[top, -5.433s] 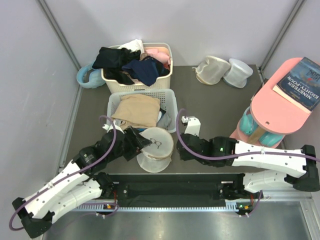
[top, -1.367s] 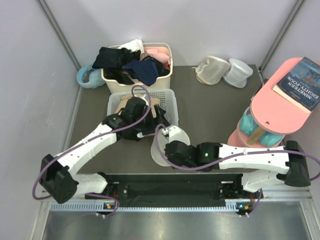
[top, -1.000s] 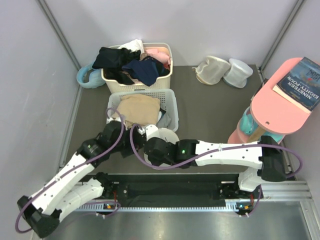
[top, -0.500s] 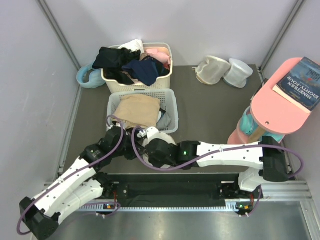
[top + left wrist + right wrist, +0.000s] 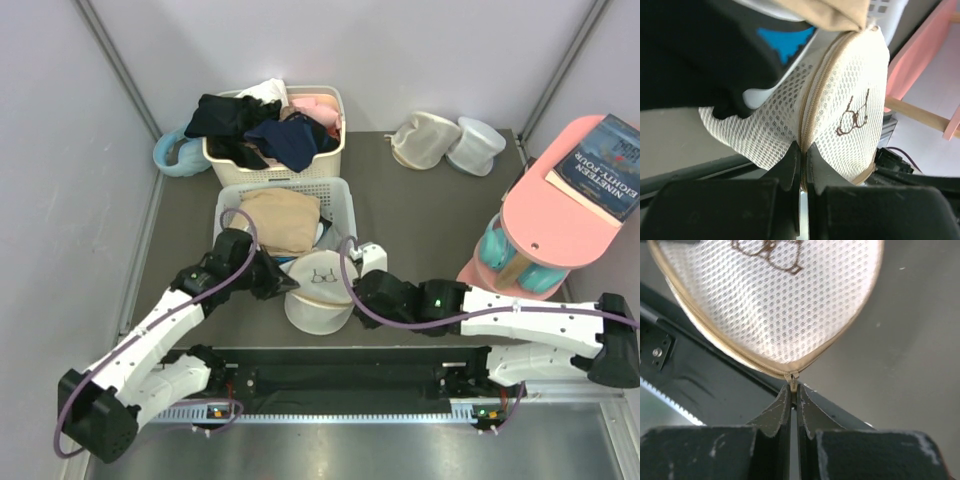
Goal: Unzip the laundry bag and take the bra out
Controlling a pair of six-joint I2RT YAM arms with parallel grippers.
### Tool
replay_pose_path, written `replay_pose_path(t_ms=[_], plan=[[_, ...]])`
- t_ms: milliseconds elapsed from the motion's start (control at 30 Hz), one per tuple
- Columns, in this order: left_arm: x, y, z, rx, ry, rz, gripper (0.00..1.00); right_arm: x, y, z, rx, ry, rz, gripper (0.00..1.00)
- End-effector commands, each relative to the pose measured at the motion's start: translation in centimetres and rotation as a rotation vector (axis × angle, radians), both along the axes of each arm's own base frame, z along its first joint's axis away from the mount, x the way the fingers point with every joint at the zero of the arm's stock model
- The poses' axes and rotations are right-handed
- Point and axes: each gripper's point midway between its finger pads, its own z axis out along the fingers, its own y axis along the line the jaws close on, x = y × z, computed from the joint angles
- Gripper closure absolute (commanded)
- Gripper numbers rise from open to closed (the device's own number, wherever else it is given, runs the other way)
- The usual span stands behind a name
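Back at the laundry bag (image 5: pixel 318 292), the left fingers (image 5: pixel 789 162) pinch its zipped rim; opposite, the right fingers (image 5: pixel 782 407) clamp the zip pull (image 5: pixel 791 377).

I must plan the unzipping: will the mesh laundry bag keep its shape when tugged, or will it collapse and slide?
Probably soft: the laundry bag is thin mesh, pinched at its rim by the left gripper, so it may deform. It looks light, so tugging the zip pull, held by the right gripper, could drag the whole bag.
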Motion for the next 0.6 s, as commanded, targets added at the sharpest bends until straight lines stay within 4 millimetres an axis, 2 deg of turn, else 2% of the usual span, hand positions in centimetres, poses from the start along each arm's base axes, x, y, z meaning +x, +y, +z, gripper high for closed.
replay_pose_path(t_ms=[0, 67, 100, 133, 167, 200, 233, 267, 333, 400, 433, 467, 500, 567], plan=[[3.8, -0.9, 3.0, -0.011, -0.178, -0.033, 1.0, 1.9, -3.2, 0.8, -0.061, -0.05, -0.094, 1.0], [5.0, -1.9, 3.1, -0.01, -0.206, -0.092, 1.0, 2.3, -2.8, 2.0, -0.061, -0.082, -0.081, 1.0], [5.3, -2.7, 4.2, -0.025, -0.236, -0.149, 1.0, 2.4, -2.7, 2.4, -0.064, -0.088, -0.071, 1.0], [5.8, -3.3, 3.4, -0.017, -0.212, -0.18, 1.0, 2.5, -2.1, 3.4, -0.047, -0.099, -0.059, 1.0], [5.8, -3.8, 3.5, -0.021, -0.205, -0.217, 1.0, 2.3, -1.6, 3.5, -0.055, -0.103, -0.029, 1.0], [6.3, -4.4, 4.8, -0.034, -0.222, -0.249, 1.0, 2.2, -1.0, 4.1, -0.034, -0.108, -0.011, 1.0], [6.7, -4.6, 4.0, -0.012, -0.198, -0.275, 1.0, 2.2, -0.2, 4.6, -0.019, -0.114, 0.002, 1.0], [6.8, -4.7, 4.2, -0.005, -0.194, -0.283, 0.93, 2.0, 0.5, 4.9, -0.003, -0.109, 0.027, 1.0], [6.9, -4.2, 4.8, 0.027, -0.19, -0.266, 0.61, 1.7, 2.2, 5.9, 0.049, -0.111, 0.054, 1.0], [6.1, -3.2, 4.6, 0.052, -0.153, -0.218, 0.27, 1.4, 4.0, 5.7, 0.074, -0.098, 0.086, 1.0], [5.8, -2.4, 5.2, 0.066, -0.169, -0.177, 0.23, 1.4, 4.8, 5.9, 0.085, -0.1, 0.095, 1.0], [5.2, -1.7, 4.9, 0.082, -0.148, -0.152, 0.2, 1.3, 5.4, 5.2, 0.07, -0.087, 0.106, 1.0], [4.4, -1.1, 4.2, 0.086, -0.109, -0.12, 0.18, 1.4, 6.1, 5.3, 0.085, -0.089, 0.113, 1.0], [2.5, -0.2, 4.2, 0.077, -0.09, -0.09, 0.17, 1.5, 7.6, 5.2, 0.089, -0.086, 0.138, 1.0]])
